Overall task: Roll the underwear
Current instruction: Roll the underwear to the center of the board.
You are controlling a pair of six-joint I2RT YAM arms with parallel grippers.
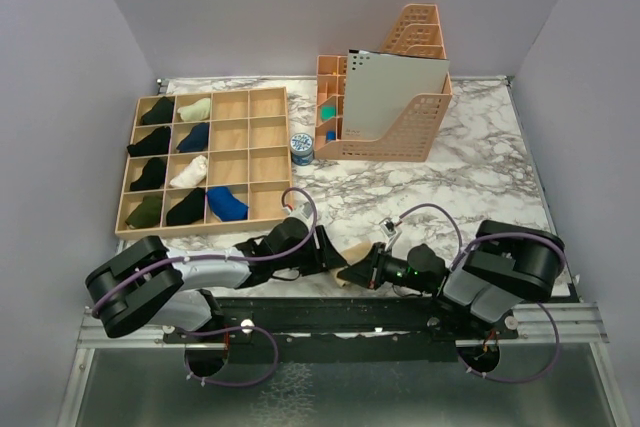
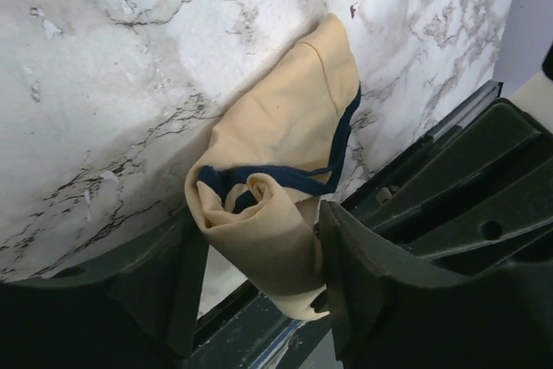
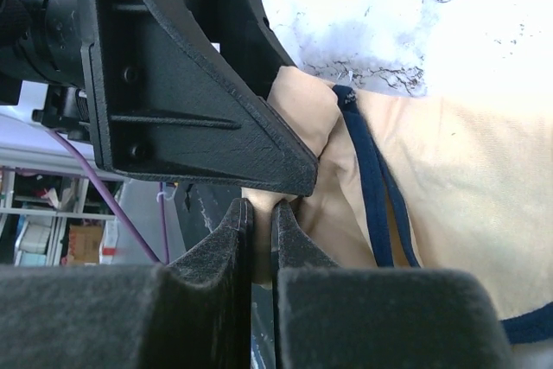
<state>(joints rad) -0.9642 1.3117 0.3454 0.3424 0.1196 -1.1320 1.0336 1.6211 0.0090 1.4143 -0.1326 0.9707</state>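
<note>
A white marbled desk [image 1: 480,177] carries everything. On its left side lies a wooden tray [image 1: 265,132] split into compartments; the two left columns hold rolled dark and pale garments, and a blue one sits in the near row. Behind the middle stand orange mesh file holders [image 1: 400,142] with a small blue and white tin [image 1: 301,148] just beside them.

The underwear [image 2: 285,136], beige with navy trim, lies at the near edge of the desk between the two arms. Its far part is flat on the marble, and its near end is curled into a loose roll that stops short of the desk edge.

The left hand [image 2: 259,274] is half open around that rolled end, with cloth filling the gap between its fingers [image 2: 354,274]. The right hand [image 3: 259,218] has its fingers almost together, pinching a thin fold of the underwear right next to the left hand.
</note>
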